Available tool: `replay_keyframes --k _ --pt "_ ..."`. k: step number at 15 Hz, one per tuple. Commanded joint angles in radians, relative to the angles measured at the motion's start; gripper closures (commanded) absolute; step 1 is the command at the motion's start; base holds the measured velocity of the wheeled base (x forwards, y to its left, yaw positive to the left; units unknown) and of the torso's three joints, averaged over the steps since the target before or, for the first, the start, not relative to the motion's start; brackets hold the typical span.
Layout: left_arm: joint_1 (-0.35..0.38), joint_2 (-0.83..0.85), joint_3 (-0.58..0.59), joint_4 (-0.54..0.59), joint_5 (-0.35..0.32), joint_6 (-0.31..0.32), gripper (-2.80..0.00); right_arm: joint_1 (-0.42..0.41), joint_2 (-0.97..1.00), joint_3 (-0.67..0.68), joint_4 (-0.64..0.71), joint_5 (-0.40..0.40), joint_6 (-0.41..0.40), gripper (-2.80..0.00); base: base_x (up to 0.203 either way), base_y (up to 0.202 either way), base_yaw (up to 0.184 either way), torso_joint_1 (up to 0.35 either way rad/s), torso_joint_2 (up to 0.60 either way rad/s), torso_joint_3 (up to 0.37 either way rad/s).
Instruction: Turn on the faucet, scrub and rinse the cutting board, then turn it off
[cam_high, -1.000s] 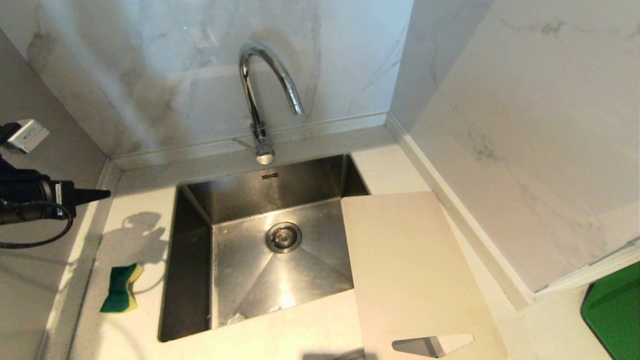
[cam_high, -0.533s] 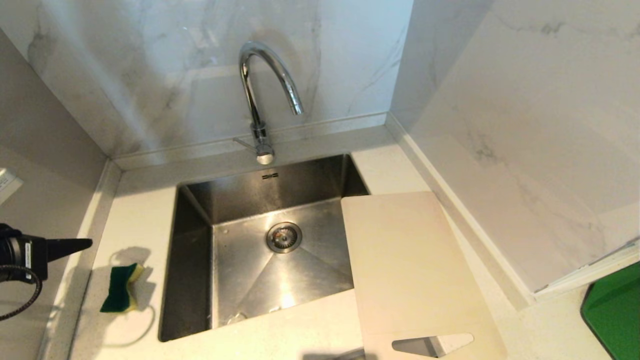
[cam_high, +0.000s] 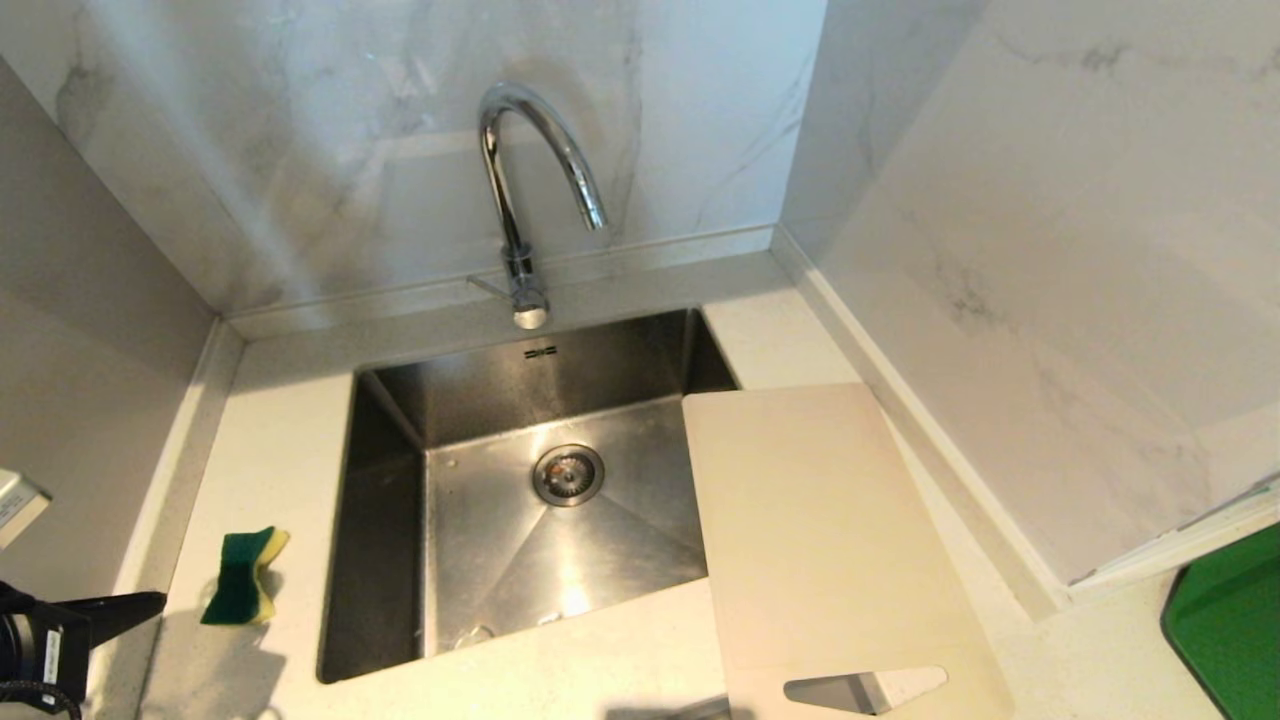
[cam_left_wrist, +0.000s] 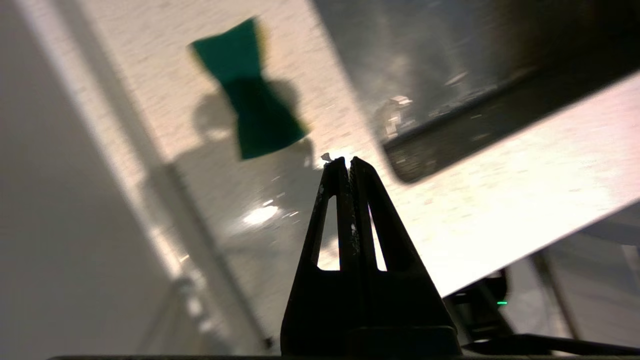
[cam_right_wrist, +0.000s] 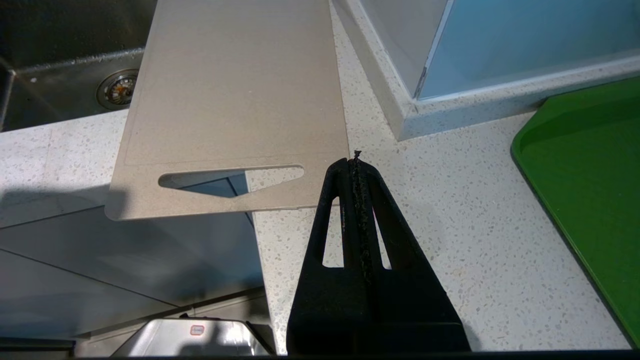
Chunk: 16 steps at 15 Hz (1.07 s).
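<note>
The chrome gooseneck faucet (cam_high: 520, 190) stands behind the steel sink (cam_high: 390, 520), its thin lever out to the left of its base; no water runs. The pale beige cutting board (cam_high: 810, 530) lies on the counter at the sink's right edge, overhanging the basin, its handle cutout toward me (cam_right_wrist: 230, 177). My left gripper (cam_high: 150, 603) sits at the head view's lower left, shut and empty, near the green and yellow sponge (cam_high: 243, 577); in the left wrist view it (cam_left_wrist: 348, 161) hangs over the counter just short of the sponge (cam_left_wrist: 250, 95). My right gripper (cam_right_wrist: 354, 161) is shut and empty, over the counter beside the board's handle end.
A marble wall runs behind the sink and a marble-faced block (cam_high: 1050, 300) rises on the right. A green tray (cam_high: 1230, 630) lies at the far right. Bare speckled counter (cam_right_wrist: 450, 225) spreads between board and tray.
My left arm has dropped from beside the left wall down toward the counter's front left corner, staying shut. Faucet, board and sponge have not moved.
</note>
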Motion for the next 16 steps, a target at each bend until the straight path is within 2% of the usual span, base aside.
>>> replay_keyframes --k 1,4,5,8,9,11,16 --pt "0.002 -0.030 0.035 -0.004 0.053 0.023 0.00 0.000 0.000 0.002 0.000 0.001 -0.001 0.00 0.000 0.000 0.000 0.000 0.00 0.000" --pt "-0.020 -0.071 0.085 -0.004 0.064 0.021 0.00 0.000 0.000 0.002 0.000 0.001 -0.001 0.00 0.000 0.000 0.000 0.000 0.00 0.000" --pt "-0.034 -0.090 0.094 -0.004 0.094 0.021 0.00 0.000 -0.001 0.001 0.000 0.001 -0.001 0.00 0.000 0.000 0.000 0.000 0.00 0.000" --pt "-0.108 -0.173 0.113 -0.004 0.244 0.016 0.00 0.000 -0.002 0.002 0.000 0.001 -0.001 0.00 0.000 0.000 0.000 0.000 0.00 0.000" --pt "-0.121 -0.194 0.124 -0.004 0.258 -0.001 0.00 0.000 0.000 0.000 0.000 0.001 -0.001 0.00 0.000 0.000 0.000 0.000 0.00 0.000" --pt "-0.122 -0.211 0.138 -0.003 0.255 -0.074 0.00 0.000 0.000 0.002 0.000 0.001 -0.001 0.00 0.000 0.000 0.000 0.000 0.00 0.000" --pt "-0.133 -0.314 0.178 -0.002 0.245 -0.083 0.00 0.000 -0.001 0.002 0.000 0.001 -0.001 0.00 0.000 0.000 0.000 0.000 0.00 0.000"
